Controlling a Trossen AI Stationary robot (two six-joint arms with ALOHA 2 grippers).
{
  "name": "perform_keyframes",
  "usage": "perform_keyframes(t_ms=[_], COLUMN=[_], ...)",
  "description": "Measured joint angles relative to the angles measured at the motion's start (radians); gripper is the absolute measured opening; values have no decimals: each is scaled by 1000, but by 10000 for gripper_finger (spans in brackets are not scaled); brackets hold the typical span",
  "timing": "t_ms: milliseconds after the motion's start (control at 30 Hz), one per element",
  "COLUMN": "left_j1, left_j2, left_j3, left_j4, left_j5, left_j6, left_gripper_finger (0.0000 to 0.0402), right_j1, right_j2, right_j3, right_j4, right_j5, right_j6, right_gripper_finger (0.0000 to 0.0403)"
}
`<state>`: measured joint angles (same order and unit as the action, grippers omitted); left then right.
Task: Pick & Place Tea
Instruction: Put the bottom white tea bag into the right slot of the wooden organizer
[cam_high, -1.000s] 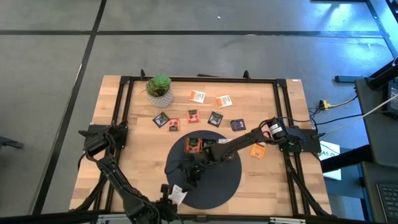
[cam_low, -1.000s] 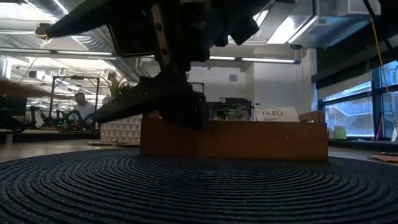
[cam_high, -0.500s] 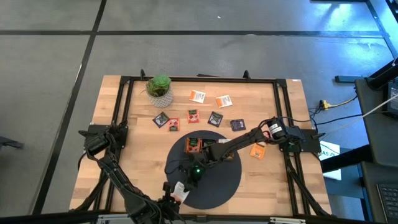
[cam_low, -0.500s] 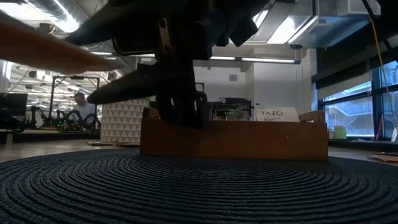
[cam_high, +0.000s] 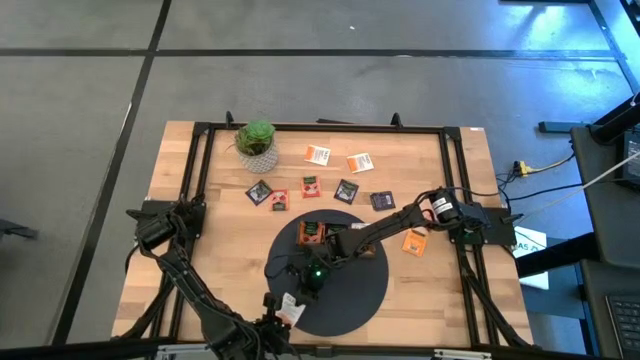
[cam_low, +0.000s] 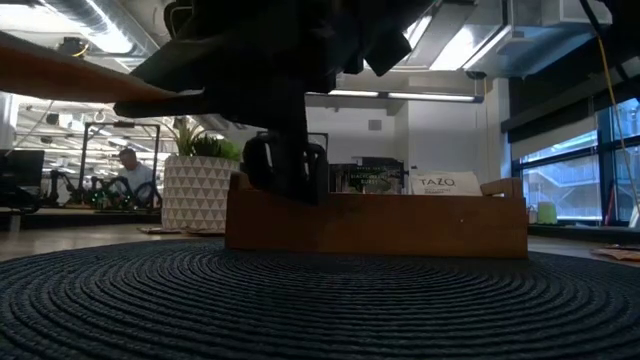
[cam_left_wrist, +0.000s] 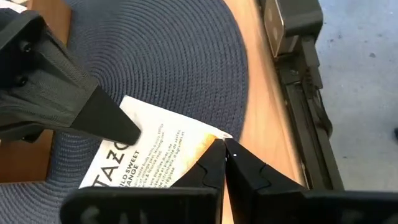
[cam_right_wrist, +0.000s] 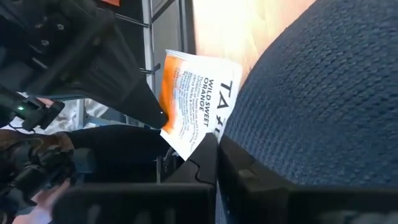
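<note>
A white-orange tea packet (cam_left_wrist: 146, 158) hangs over the round dark mat (cam_high: 350, 290), held between both grippers. My left gripper (cam_left_wrist: 224, 149) is shut on one of its corners, near the table's front edge. My right gripper (cam_right_wrist: 216, 146) reaches in from the right and is shut on the opposite side. The brown wooden tray (cam_low: 400, 225) stands on the mat's far part with packets upright in it. Several more tea packets (cam_high: 346, 190) lie flat on the table beyond the mat. My left gripper pinches the packet's orange-tinted corner (cam_left_wrist: 213, 139) between its two fingertips, only at the very corner. The packet is lifted clear of the mat. My right gripper pinches the packet's white edge (cam_right_wrist: 200, 140) by the printed name, opposite the corner that the left fingertips (cam_right_wrist: 152, 109) hold.
A small potted plant (cam_high: 257, 140) stands at the far left of the table. One orange packet (cam_high: 415, 242) lies right of the mat under the right arm. A black frame (cam_high: 200, 130) runs round the table top. In the room behind, a person sits far off.
My right gripper has shut its fingers on the packet that my left gripper holds up. Both arms have otherwise kept their places.
</note>
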<state>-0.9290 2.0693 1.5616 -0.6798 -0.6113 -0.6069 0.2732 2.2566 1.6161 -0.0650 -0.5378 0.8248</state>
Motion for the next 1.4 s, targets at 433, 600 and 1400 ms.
perform_keyframes(t_ms=[433, 600, 1400], left_j1=[-50, -57, 14], left_j2=[0, -1, -28], left_j3=[5, 5, 4], left_j4=[50, 53, 78], left_j5=[137, 111, -25], left_j6=[-122, -268, -192], left_gripper_finger=[2, 2, 2], right_j1=[-48, -52, 75], right_j2=[-34, -165, -547], right_j3=[-1, 0, -198], right_j4=[-30, -202, -1071], right_j5=[12, 144, 832], right_j6=[-41, -177, -404], right_gripper_finger=[3, 2, 4])
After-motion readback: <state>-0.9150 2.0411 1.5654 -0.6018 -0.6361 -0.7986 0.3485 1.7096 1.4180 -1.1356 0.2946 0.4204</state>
